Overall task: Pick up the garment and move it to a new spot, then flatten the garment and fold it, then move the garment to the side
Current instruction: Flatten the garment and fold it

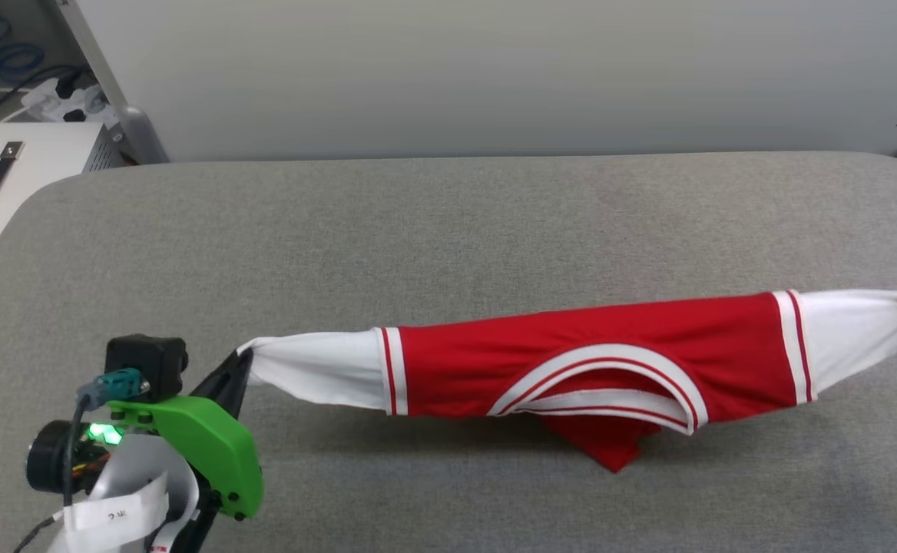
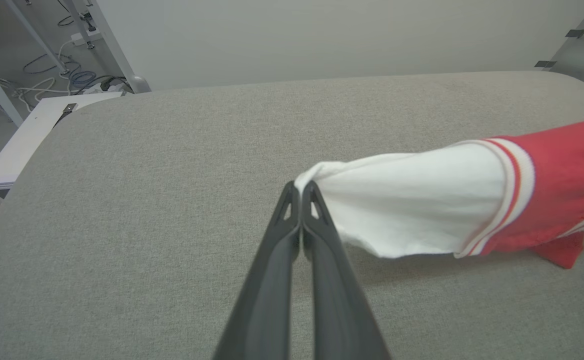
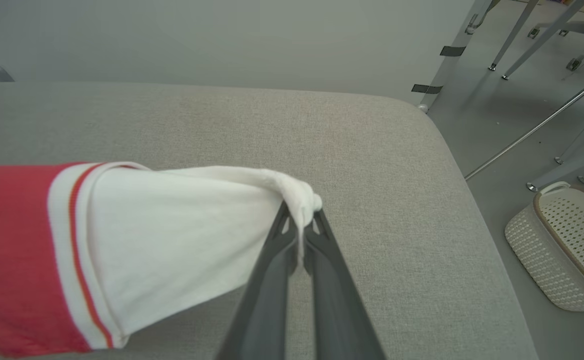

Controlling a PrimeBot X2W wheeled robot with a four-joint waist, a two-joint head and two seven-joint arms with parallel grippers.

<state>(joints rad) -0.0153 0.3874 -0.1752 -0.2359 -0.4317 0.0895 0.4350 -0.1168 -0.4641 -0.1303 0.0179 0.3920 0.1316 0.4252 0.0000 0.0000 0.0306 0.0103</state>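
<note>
Across the lower middle of the head view, the garment (image 1: 587, 361) hangs stretched in a long band above the grey padded table (image 1: 448, 223). Its red body is in the centre with a white sleeve at each end, and only a red fold at lower centre seems to touch the surface. The left gripper (image 2: 300, 192), at the head view's lower left, is clenched on the tip of one sleeve. The right gripper (image 3: 302, 215), at the right edge, is pinched on the other sleeve's tip. Holding both ends raised and well apart likely serves to pull the cloth taut, so it can be laid flat at a new spot before folding.
</note>
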